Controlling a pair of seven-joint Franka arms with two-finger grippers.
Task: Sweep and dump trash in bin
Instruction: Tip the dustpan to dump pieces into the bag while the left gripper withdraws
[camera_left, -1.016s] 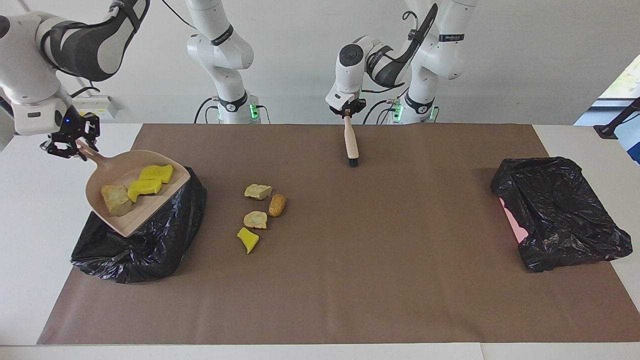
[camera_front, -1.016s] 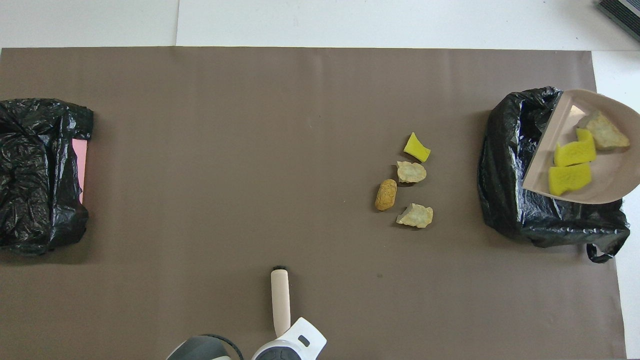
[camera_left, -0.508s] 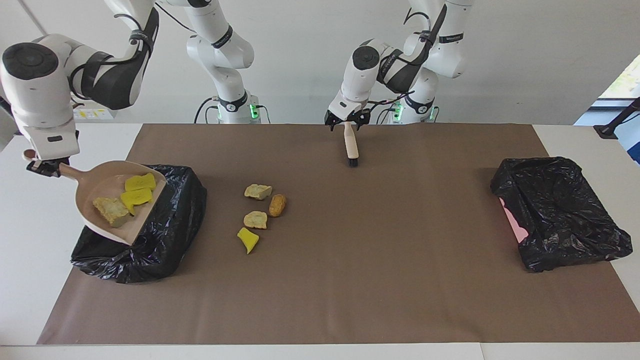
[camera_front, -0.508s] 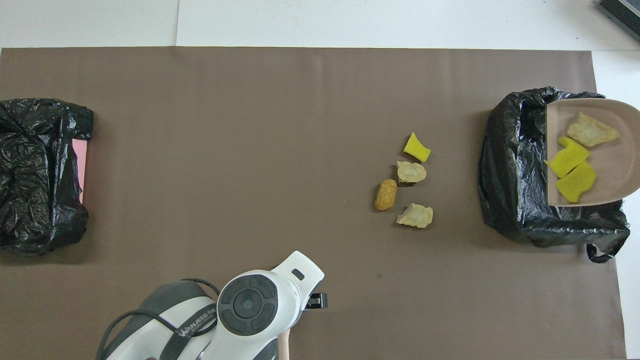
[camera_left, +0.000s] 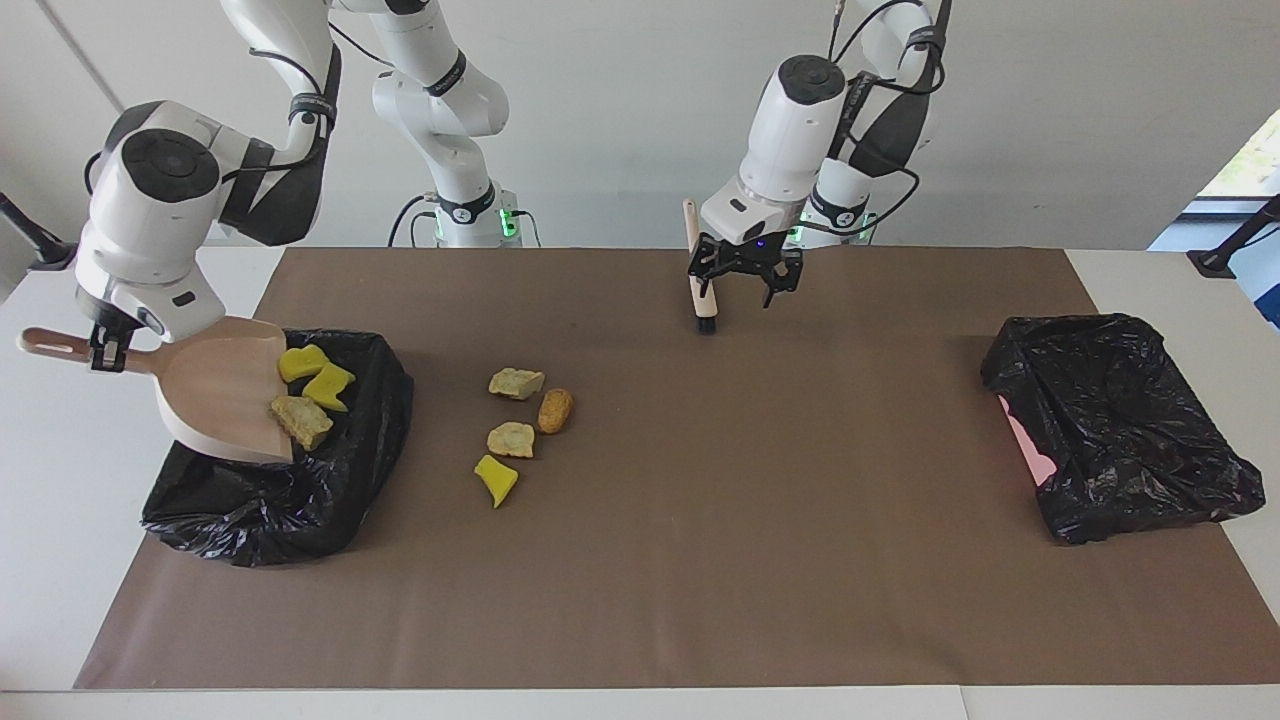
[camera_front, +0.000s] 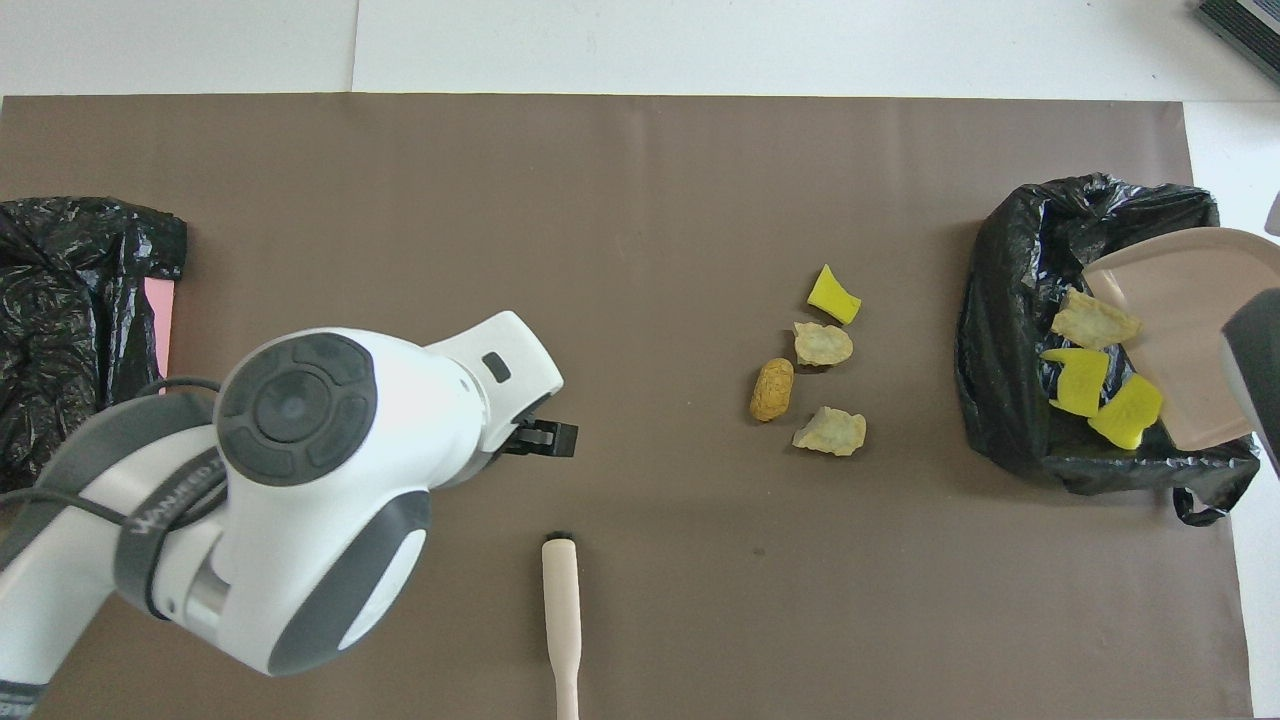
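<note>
– Black bin bag (camera_left: 300, 500), lower left of the facing frame. The dustpan (camera_left: 215, 395) is tipped over it, and the right end effector (camera_left: 105, 350) is clamped on the handle at the left edge. Three scraps (camera_left: 300, 420) sit at the pan's lip, two yellow and one tan.
– Risk?
– The lip is close to the bag's rim. If the tilt is shallow or the rim is slack, a scrap could bounce onto the counter (camera_left: 60, 560). The pan could also snag the plastic and drag the bag.
– Left arm?
– The left end effector (camera_left: 745, 275) is top centre with its fingers spread, holding nothing. The brush (camera_left: 703, 300) lies on the mat (camera_left: 700, 550) just beside it. A descent slightly off line would knock the brush away.
– Overhead?
– The dustpan (camera_front: 1180, 330) is at the right edge. The three scraps (camera_front: 1078, 380) look to be over the bin bag's (camera_front: 1010, 350) opening. The right end effector is out of shot. The left end effector (camera_front: 550, 438) is centre-left, and the brush (camera_front: 561, 600) is at bottom centre.
– Remainder?
– Four loose scraps (camera_front: 823, 343) lie right of centre on the mat (camera_front: 640, 200), apart from one another. A fast sweep would scatter them, because spongy bits roll.
</note>
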